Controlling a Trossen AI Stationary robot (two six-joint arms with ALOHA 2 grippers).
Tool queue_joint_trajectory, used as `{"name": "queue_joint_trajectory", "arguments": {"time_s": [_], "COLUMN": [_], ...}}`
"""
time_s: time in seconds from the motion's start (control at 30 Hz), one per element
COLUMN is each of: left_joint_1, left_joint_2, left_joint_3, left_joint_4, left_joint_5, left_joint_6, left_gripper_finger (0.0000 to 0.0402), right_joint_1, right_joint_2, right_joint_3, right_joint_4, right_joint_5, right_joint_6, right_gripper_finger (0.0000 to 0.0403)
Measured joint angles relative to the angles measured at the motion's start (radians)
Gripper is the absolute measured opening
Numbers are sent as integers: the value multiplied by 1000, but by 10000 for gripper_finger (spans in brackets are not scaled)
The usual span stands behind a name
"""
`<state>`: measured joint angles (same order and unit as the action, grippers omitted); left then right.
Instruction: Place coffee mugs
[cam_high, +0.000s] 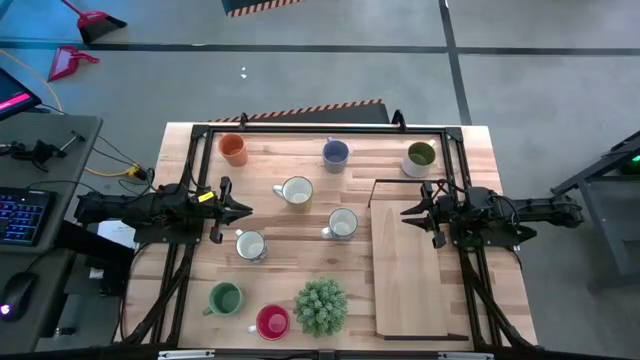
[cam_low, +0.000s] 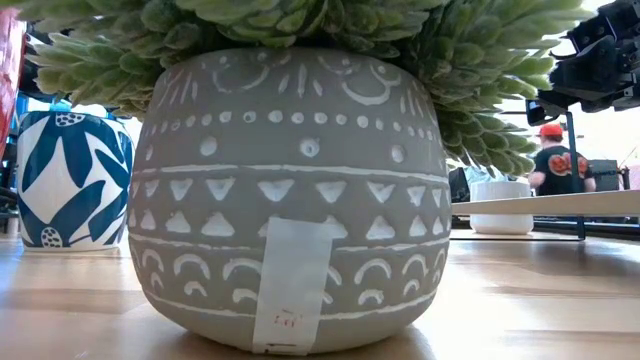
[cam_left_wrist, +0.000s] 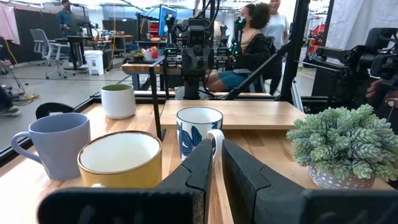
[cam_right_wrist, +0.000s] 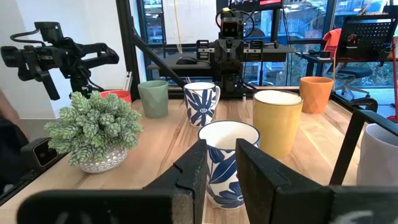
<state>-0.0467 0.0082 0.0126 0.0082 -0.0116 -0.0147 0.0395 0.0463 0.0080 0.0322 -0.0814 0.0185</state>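
Several coffee mugs stand on their bases on the wooden table. Orange (cam_high: 233, 149), blue-grey (cam_high: 335, 153) and olive green (cam_high: 420, 157) ones stand along the far side. A yellow-walled one (cam_high: 296, 191) and two white ones with blue leaves (cam_high: 343, 224) (cam_high: 250, 245) stand in the middle. Green (cam_high: 225, 298) and red (cam_high: 272, 321) ones stand near the front. My left gripper (cam_high: 248, 210) hovers level at the table's left, shut and touching nothing. My right gripper (cam_high: 404, 215) hovers level at the right, slightly open and empty, with a leaf-patterned mug (cam_right_wrist: 227, 162) ahead of it.
A spiky green plant in a grey patterned pot (cam_high: 321, 306) stands near the front edge and fills the low view (cam_low: 290, 190). A raised wooden platform (cam_high: 410, 270) covers the table's right part. A black frame (cam_high: 300, 127) rings the table. People sit beyond the table.
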Motion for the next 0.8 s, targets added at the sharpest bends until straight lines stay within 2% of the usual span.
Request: {"name": "queue_joint_trajectory", "arguments": {"time_s": [0.5, 0.8], "left_joint_1": [0, 0], "left_joint_2": [0, 0], "left_joint_3": [0, 0], "left_joint_4": [0, 0], "left_joint_5": [0, 0], "left_joint_6": [0, 0], "left_gripper_finger": [26, 26], "right_joint_1": [0, 0], "right_joint_2": [0, 0], "right_joint_3": [0, 0], "right_joint_4": [1, 13], "right_joint_5": [0, 39], "right_joint_6": [3, -22], "right_gripper_finger": [73, 73]}}
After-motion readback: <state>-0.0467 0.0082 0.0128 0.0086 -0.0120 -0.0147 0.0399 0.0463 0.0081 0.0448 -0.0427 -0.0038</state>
